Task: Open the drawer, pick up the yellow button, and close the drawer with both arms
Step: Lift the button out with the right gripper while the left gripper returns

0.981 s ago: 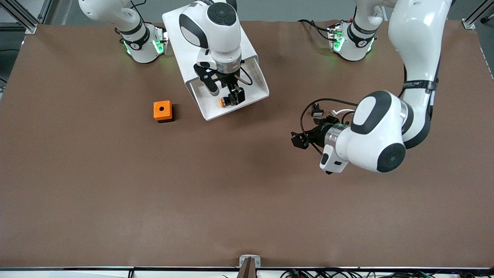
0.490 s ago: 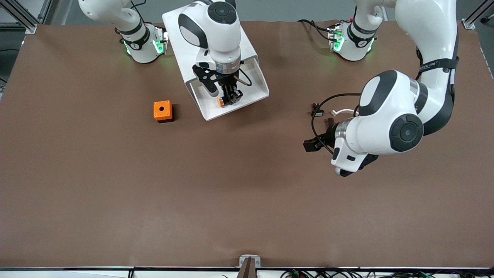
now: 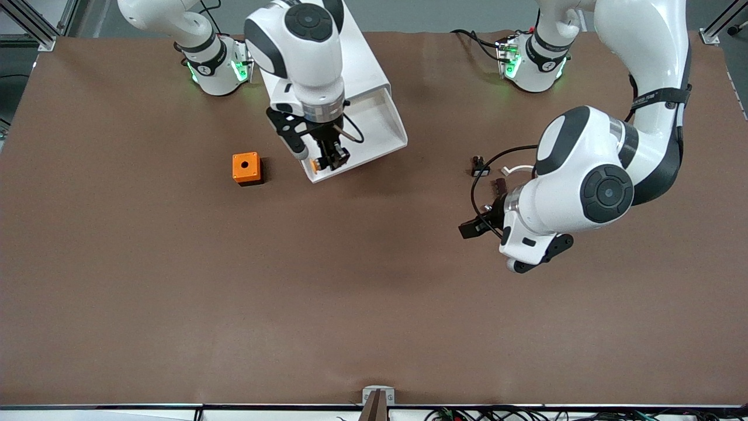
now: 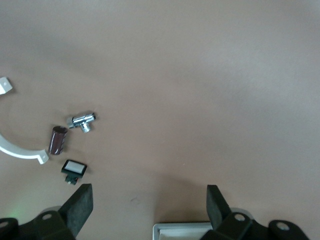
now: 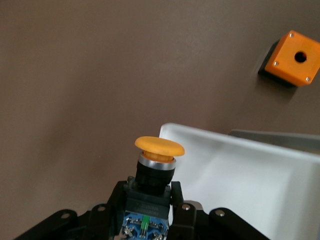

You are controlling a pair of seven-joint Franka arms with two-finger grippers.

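Right wrist view gives you the clearest look at the tiny push button with its round orange-yellow cap, black body and blue bit [image 5: 153, 172]: it sits clamped between the black fingers of the right gripper [image 5: 150, 200], cap pointing away from the wrist, over the corner of the pulled-out shallow white plastic drawer [image 5: 250, 175]. In the front view you see the same right gripper [image 3: 328, 159] clenched on the button [image 3: 315, 165] above the drawer's [image 3: 374, 131] edge nearest the front camera. The drawer stands open out of the white rounded-corner cabinet [image 3: 362, 64], which is partly hidden under the right arm.

Beside the drawer, toward the right arm's end of the table, you find the orange cube box with a round hole [image 3: 246, 168] resting on the brown table [image 3: 234, 292].

The left gripper [image 3: 476, 225] hangs over bare table toward the left arm's end, its fingers [image 4: 80, 205] spread wide and holding nothing. Near it lie a small black-and-white switch part [image 4: 74, 169], a dark red cylinder [image 4: 58, 140], a small chrome fitting [image 4: 82, 120] and a curved white clip [image 4: 20, 150].

You can make out a printed black band on the left arm, but its lettering is too small to read.
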